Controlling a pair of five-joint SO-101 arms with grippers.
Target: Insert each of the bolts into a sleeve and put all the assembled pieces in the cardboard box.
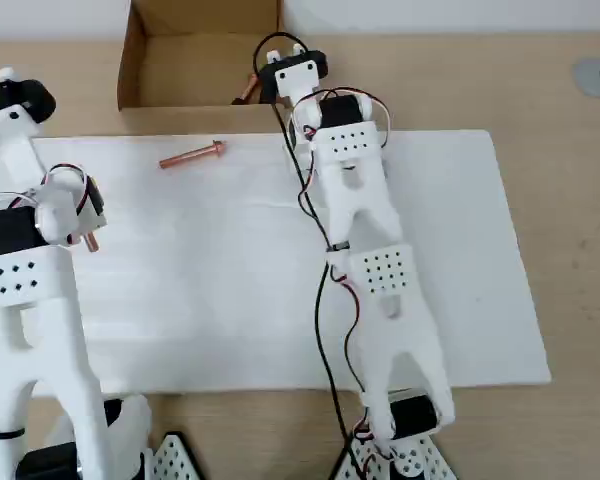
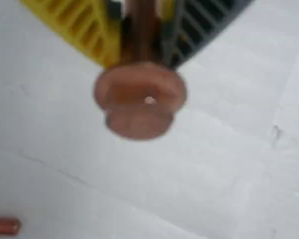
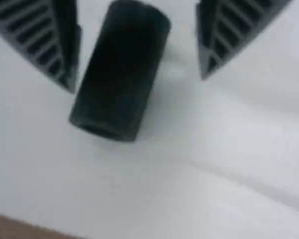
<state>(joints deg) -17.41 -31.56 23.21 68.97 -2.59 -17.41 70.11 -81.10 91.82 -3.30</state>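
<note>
My left gripper (image 2: 142, 55) is shut on a copper bolt (image 2: 139, 97), its flanged head pointing out past the yellow and dark fingers. In the high view that bolt (image 1: 90, 240) hangs over the left side of the white mat. A black sleeve (image 3: 119, 74) lies on the mat between the fingers of my right gripper (image 3: 137, 79), which is open with a gap on one side of the sleeve. The right arm (image 1: 350, 160) hides it in the high view. A second bolt (image 1: 192, 155) lies on the mat's far left part. The cardboard box (image 1: 130, 70) stands behind the mat.
A copper piece (image 1: 248, 88) leans in the box's right front corner. The white mat (image 1: 210, 290) covers most of the table, with wood around it. Black cables run along the right arm. A copper end (image 2: 2, 225) lies on the mat in the left wrist view.
</note>
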